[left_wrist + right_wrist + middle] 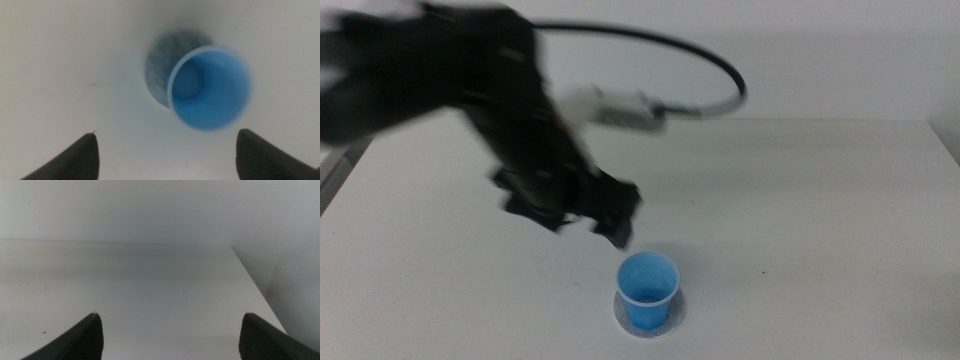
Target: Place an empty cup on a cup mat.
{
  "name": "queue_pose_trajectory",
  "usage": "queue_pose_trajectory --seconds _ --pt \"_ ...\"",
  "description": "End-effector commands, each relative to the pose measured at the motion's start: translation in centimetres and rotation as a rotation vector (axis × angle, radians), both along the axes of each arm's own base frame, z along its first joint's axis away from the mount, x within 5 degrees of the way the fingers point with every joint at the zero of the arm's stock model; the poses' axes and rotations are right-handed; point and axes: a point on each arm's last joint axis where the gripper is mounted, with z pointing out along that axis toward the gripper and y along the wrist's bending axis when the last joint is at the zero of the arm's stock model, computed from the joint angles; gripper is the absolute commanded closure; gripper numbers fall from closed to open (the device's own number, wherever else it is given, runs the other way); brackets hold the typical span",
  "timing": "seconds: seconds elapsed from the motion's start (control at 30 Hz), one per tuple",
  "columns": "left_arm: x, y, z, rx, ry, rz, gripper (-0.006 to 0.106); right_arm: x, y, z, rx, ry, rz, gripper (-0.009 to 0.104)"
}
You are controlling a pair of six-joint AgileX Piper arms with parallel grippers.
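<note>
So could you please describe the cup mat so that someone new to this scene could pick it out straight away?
Start from the white table and look near its front edge, just below the left hand, whose jaws are open. There a small bright blue plastic cup stands on a flat round speckled grey mat, only its rim peeking out around the cup's base.

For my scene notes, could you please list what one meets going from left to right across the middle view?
Black left arm's open tool → small bright blue plastic cup, standing on the round speckled grey mat → bare white table. The right tool is out of this view.
</note>
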Motion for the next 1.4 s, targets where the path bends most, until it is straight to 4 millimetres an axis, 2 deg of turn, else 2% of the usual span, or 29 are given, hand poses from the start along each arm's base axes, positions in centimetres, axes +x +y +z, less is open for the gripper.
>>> queue_pose_trajectory --seconds 0.0,0.1,0.2,0.4,0.5,0.63,0.73,0.83,0.97,1.1,1.23,1.37 --pt "-3.5 2.8 4.0 -0.049 -0.137 0.098 0.007 0.0 0.0 0.0 -0.010 -0.008 0.002 0.002" --pt "-7.4 6.1 6.0 -0.071 -0.258 0.186 0.007 0.0 0.0 0.0 -0.010 -0.008 0.002 0.002" --pt "-10.6 8.8 5.9 -0.025 -0.362 0.180 0.007 0.0 0.0 0.0 -0.010 -0.008 0.002 0.002" --pt "-14.5 13.1 4.2 0.014 -0.616 0.243 0.007 0.0 0.0 0.0 -0.010 -0.008 0.002 0.002" --pt "-15.7 14.6 3.3 -0.084 -0.791 0.331 0.007 0.0 0.0 0.0 -0.010 -0.008 0.002 0.002" --pt "-17.0 16.1 0.6 -0.218 -0.986 0.430 0.007 0.0 0.0 0.0 -0.010 -0.008 0.002 0.002" --pt "-18.5 17.1 -2.2 -0.254 -1.089 0.510 0.007 0.0 0.0 0.0 -0.010 -0.008 0.002 0.002" --pt "-19.8 17.5 -5.3 -0.277 -1.074 0.594 0.007 0.0 0.0 0.0 -0.010 -0.008 0.002 0.002" --pt "-21.0 17.8 -7.6 -0.252 -1.133 0.596 0.007 0.0 0.0 0.0 -0.010 -0.008 0.002 0.002" --pt "-21.7 17.8 -8.4 -0.245 -1.190 0.579 0.007 0.0 0.0 0.0 -0.010 -0.008 0.002 0.002" --pt "-21.5 18.0 -9.2 -0.209 -1.224 0.566 0.007 0.0 0.0 0.0 -0.010 -0.008 0.002 0.002" --pt "-21.5 18.1 -8.8 -0.226 -1.271 0.586 0.007 0.0 0.0 0.0 -0.010 -0.008 0.002 0.002"
